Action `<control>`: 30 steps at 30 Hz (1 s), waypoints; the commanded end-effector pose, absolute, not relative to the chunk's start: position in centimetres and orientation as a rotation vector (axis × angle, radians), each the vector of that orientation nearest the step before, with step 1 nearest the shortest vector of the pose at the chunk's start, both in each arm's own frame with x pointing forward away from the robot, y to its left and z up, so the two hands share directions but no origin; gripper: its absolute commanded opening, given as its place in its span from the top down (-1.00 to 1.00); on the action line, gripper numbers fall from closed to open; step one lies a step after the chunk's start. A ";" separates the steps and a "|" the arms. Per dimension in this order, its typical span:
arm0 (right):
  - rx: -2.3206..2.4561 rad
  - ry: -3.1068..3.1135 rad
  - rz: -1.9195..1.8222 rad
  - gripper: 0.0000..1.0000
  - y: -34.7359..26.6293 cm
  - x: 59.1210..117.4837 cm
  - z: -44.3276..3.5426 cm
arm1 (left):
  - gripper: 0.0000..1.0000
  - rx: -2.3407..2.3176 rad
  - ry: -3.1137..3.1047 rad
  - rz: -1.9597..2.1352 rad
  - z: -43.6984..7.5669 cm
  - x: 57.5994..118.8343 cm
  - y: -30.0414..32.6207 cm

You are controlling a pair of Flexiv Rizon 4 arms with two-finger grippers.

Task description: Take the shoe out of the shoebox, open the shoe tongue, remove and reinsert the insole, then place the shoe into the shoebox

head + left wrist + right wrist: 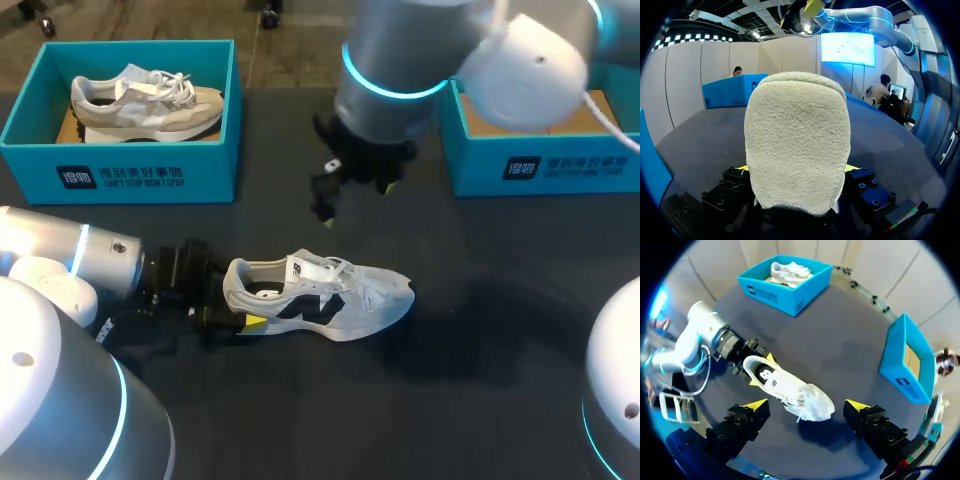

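Shoe [320, 295] stands upright on its sole on the dark table [470, 400], outside both boxes. It is white with a dark side mark, and its laces lie loose over the tongue.

Left pincer [232, 300]:
- It lies low along the table and is clamped on the heel.
- One yellow tip presses the near side of the heel. From the right wrist, a tip shows on each side of the heel.
- From my left wrist the fuzzy heel of the shoe [797, 145] fills the space straight ahead of the left pincer [797, 170], and a yellow edge peeks out at either side of it.
- The toe points directly away from this pincer.

Right pincer [355, 200]:
- It hangs in the air above the shoe, touching nothing, with its fingers spread wide.
- From my right wrist the shoe [790, 390] lies well below the right pincer [806, 405]. The toe falls between the two fingers and the heel runs off ahead to the left pincer [760, 371].

Boxes:
- One blue shoebox [785, 295] sits far ahead of the right pincer, beyond the left arm. It holds a second shoe [790, 271], pale beige.
- In the head view that shoebox [120, 175] and the second shoe [145, 100] sit well apart from the left pincer.
- The other blue box [900, 370] sits off to the side of the right pincer and shows a brown floor inside. In the head view my right arm partly hides this other blue box [540, 165].
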State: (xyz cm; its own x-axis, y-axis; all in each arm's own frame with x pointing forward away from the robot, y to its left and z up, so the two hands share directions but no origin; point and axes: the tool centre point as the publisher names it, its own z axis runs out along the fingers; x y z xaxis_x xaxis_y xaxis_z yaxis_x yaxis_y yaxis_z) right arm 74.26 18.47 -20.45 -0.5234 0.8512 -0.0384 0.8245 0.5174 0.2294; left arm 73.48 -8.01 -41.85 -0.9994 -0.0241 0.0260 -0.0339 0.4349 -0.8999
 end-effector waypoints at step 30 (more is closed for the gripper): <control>1.667 2.356 -0.056 -1.00 22.1 74.4 -20.5 | 1.00 0.057 -2.655 1.669 -42.1 73.4 -8.2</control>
State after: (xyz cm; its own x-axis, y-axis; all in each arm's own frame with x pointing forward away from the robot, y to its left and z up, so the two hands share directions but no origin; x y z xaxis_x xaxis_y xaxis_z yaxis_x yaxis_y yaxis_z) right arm 73.64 22.00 -19.77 -0.3575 0.9069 -0.2229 0.9161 0.3870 0.1054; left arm 73.48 -8.02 -41.85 -0.9994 -0.0242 0.0259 -0.0339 0.4348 -0.8999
